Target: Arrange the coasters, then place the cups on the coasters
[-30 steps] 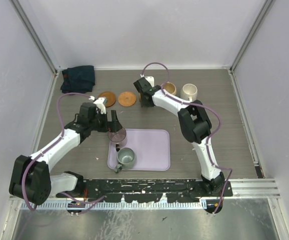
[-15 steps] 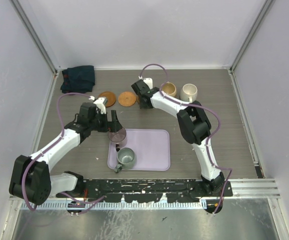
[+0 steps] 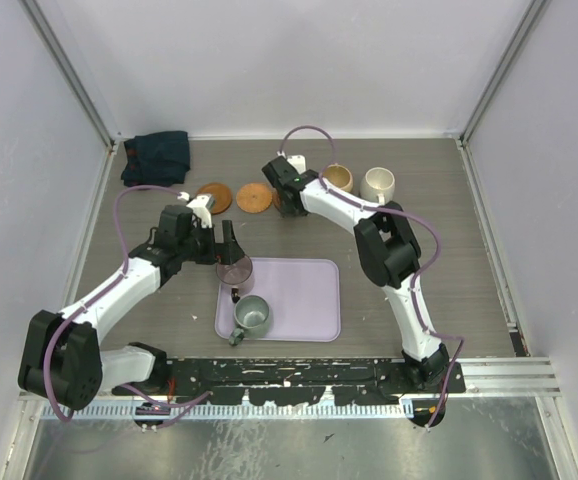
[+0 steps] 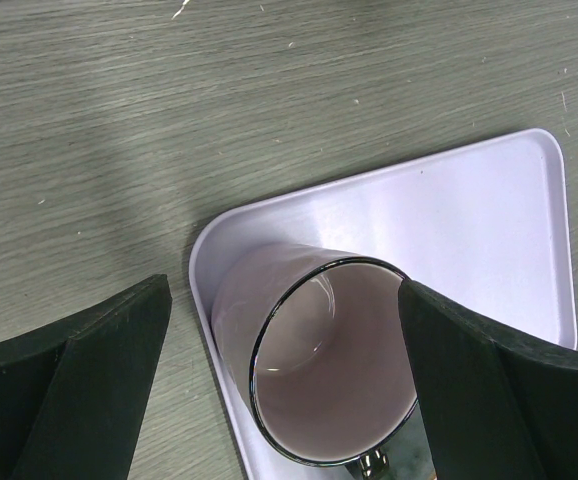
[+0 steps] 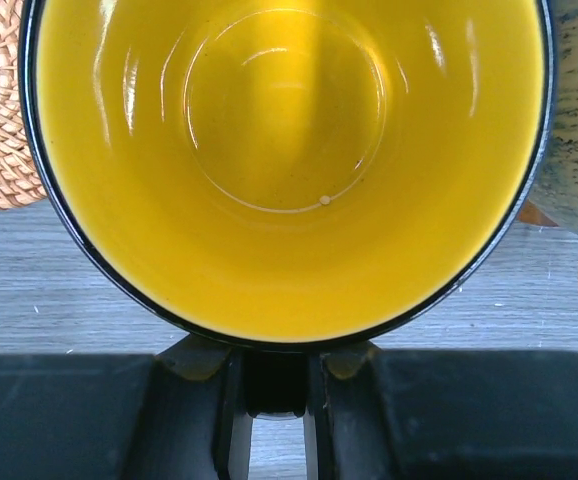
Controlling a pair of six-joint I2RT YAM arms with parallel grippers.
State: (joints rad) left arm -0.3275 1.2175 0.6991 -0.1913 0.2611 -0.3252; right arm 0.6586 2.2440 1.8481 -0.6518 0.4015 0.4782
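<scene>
Well, my left pincer (image 4: 284, 350) stands wide open astride the mauve-pink cup (image 4: 334, 385), which sits in the far left corner of the lavender tray (image 3: 304, 300). I'd close squarely on its wall and lift straight up, so it clears the tray's lip. Beyond the tray's far edge lie a darker coaster (image 3: 214, 197) and the orange coaster (image 3: 254, 197). Just right of these, my right pincer (image 5: 274, 400) pinches the yellow cup (image 5: 284, 150) by its handle. I judge it should be centred over the coaster beneath it, kept level, and lowered clear of the tan cup (image 3: 339, 179) further right.
</scene>
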